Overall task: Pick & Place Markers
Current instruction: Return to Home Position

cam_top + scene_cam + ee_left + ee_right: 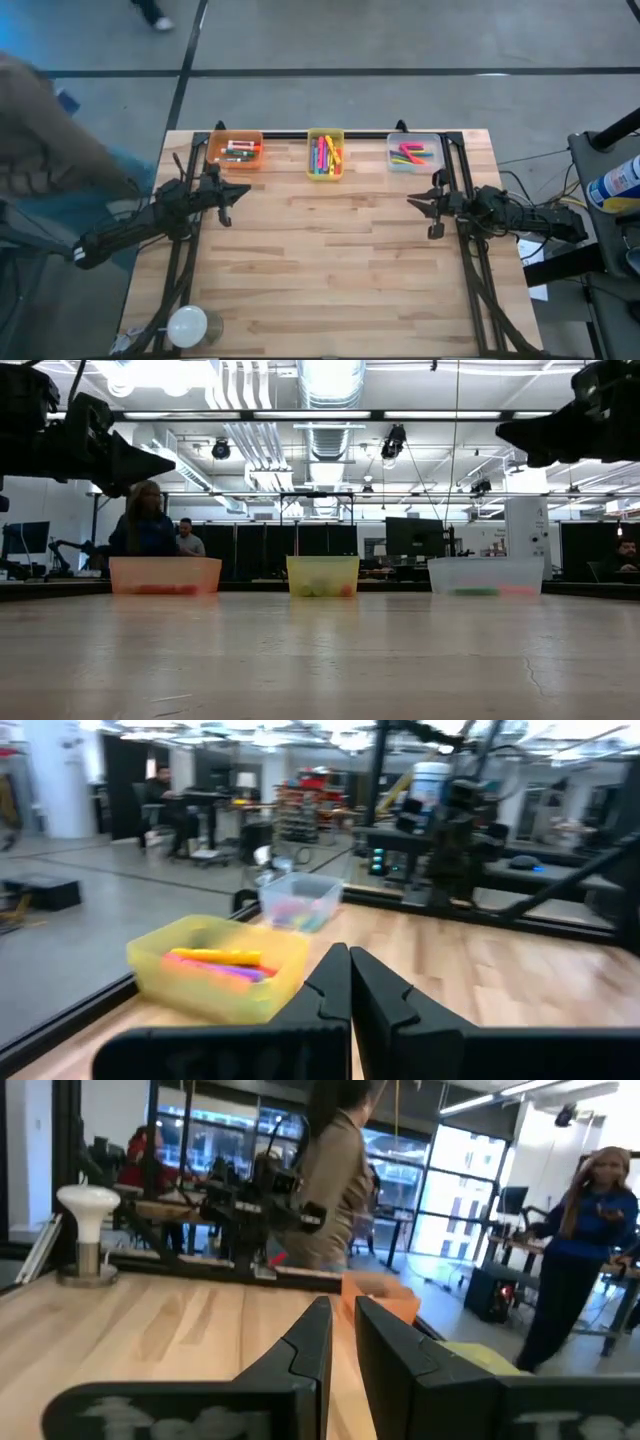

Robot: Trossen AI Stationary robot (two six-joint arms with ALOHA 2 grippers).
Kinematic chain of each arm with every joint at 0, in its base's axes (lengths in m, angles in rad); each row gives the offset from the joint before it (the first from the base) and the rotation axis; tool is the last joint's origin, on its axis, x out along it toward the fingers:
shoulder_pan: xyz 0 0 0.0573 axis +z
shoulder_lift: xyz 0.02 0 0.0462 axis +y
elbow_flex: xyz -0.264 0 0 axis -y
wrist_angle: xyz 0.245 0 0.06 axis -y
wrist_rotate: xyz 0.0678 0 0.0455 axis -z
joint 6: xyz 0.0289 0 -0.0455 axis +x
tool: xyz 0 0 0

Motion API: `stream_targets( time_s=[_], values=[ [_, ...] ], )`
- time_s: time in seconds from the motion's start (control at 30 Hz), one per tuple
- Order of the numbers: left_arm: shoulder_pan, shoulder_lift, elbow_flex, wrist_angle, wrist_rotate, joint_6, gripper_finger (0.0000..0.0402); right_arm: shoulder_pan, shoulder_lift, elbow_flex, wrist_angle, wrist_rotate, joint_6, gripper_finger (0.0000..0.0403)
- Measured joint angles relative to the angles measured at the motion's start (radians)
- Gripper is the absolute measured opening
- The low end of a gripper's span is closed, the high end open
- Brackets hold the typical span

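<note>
Short capped coloured markers [238, 151] lie in small translucent plastic bins, an orange bin [214, 150], a yellow bin [311, 152] and a clear bin [393, 152], at the 12 o'clock edge of the wooden table [330, 270]. The left tool [244, 191], fingers together, hovers at 6 o'clock of the orange bin. The right tool [412, 202], fingers a slim gap apart, hovers at 6 o'clock of the clear bin.

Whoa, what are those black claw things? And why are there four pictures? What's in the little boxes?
Those are two robot arms with pincer grippers. One picture looks straight down on the wooden table, one looks across it from table height, and two come from cameras on the arms' wrists. The left gripper is shut, the right gripper is open a crack; both hold nothing and hang above the table's sides. At the far edge stand three small bins: an orange bin, a yellow bin and a clear bin, all holding coloured markers. No marker lies loose on the wood.
</note>
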Motion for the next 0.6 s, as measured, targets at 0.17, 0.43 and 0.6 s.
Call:
stream_targets(
  time_s=[0.17,0.43,0.6],
  values=[
    [0.0,-0.001,0.0,-0.004,-0.027,-0.003,0.0,-0.002,-0.022,0.0,0.011,0.048,0.024,0.0043],
    [-0.001,0.0,-0.001,-0.009,-0.12,-0.015,0.0,-0.002,-0.007,0.0,0.001,0.184,0.105,0.0043],
    [-0.001,0.0,-0.001,-0.017,-0.12,-0.017,0.0,-0.002,0.001,0.0,-0.031,0.185,0.098,0.0043]
  ],
)
